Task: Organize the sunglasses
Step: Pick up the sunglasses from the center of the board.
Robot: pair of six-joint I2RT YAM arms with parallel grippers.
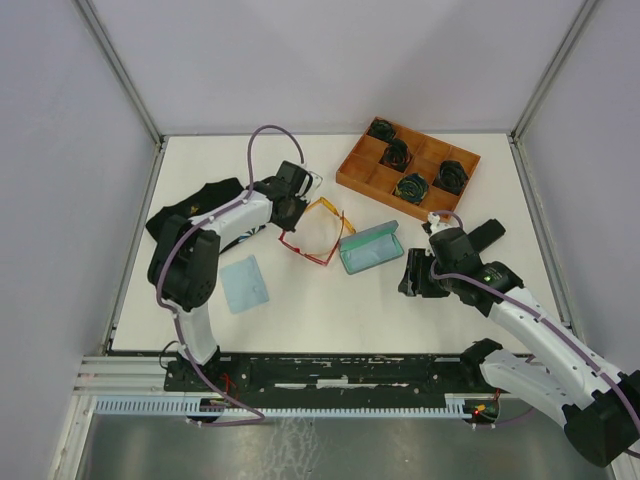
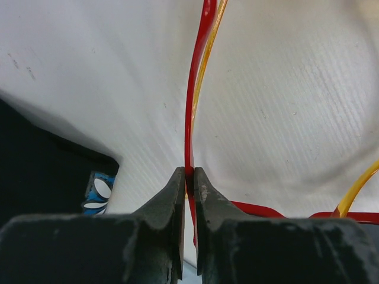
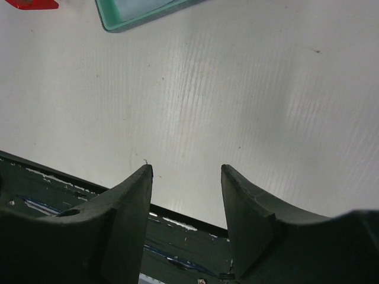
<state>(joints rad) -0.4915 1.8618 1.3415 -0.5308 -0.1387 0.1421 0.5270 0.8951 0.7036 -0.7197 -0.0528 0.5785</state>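
The red sunglasses (image 1: 300,251) lie on the worktop (image 1: 320,310) left of centre, with the temples unfolded. The orange-yellow sunglasses (image 1: 328,204) lie just behind them. The two frames overlap. In the left wrist view, one red temple runs straight away from the camera with a yellow temple directly alongside it.

The left gripper (image 2: 189,173) is closed on that red temple. Both fingertips pinch the thin bar and no gap is visible around it. From these views it cannot be determined whether the yellow temple is also caught.

The right gripper (image 3: 186,171) is spread wide and holds nothing. It hangs over bare worktop near the front edge, to the right of both pairs and well apart from them.

A teal case (image 1: 370,247) lies open just to the right of the red pair, between the sunglasses and the right gripper. A light blue cloth (image 1: 245,283) lies flat near the front left, apart from the frames. A black pouch (image 1: 175,215) sits at the left edge of the worktop, partly under the left arm. A wooden tray (image 1: 372,192) with compartments stands at the back right. Four of its compartments each hold dark rounded items (image 1: 410,187), which are too small to identify.
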